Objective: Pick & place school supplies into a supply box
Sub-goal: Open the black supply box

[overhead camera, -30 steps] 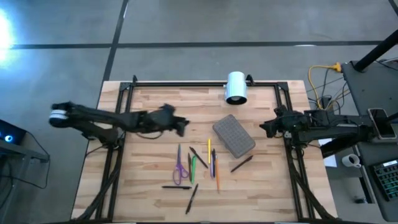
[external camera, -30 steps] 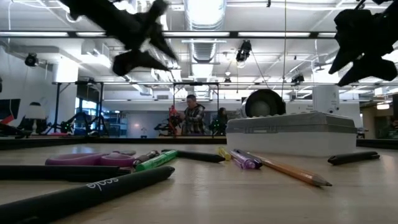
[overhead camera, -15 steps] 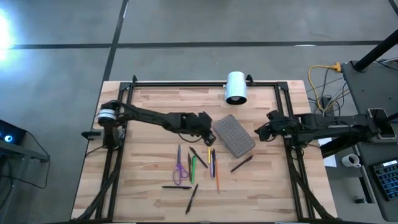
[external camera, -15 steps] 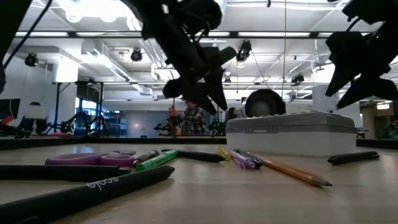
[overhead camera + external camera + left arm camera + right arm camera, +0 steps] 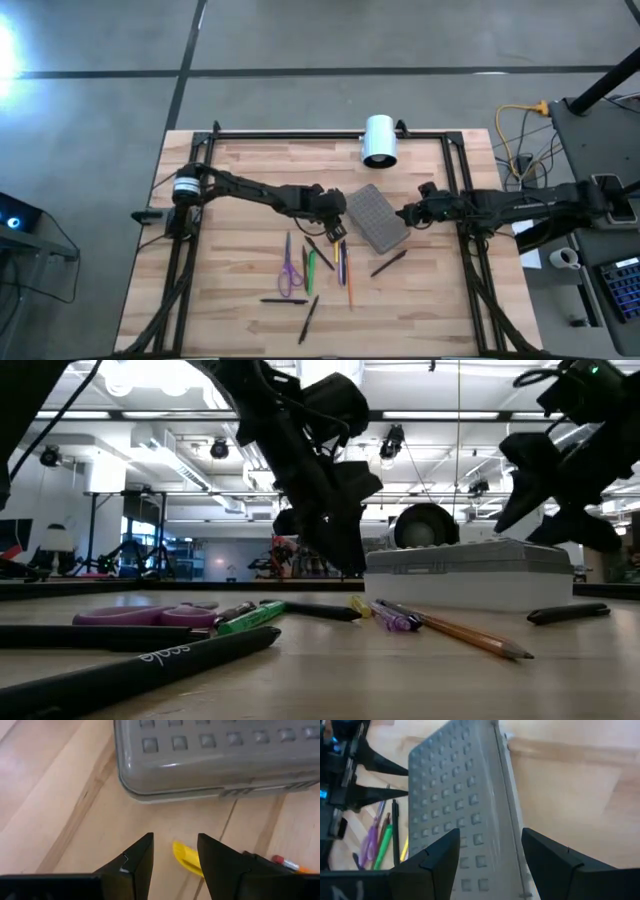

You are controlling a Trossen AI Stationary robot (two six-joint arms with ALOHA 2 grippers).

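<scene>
The supply box (image 5: 376, 217) lies closed, pens (image 5: 340, 258) beside it.

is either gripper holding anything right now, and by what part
Nothing is held. The left gripper is open above the yellow pen; the right gripper is open over the supply box.

The box (image 5: 377, 218) is grey with a dotted lid. Scissors (image 5: 288, 270) have purple handles. A green pen (image 5: 311, 272), yellow pen (image 5: 336, 240) and orange pencil (image 5: 349, 286) lie on the pale wood-grain desk (image 5: 240, 275). Both grippers (image 5: 174, 854) (image 5: 489, 851) are black.
</scene>
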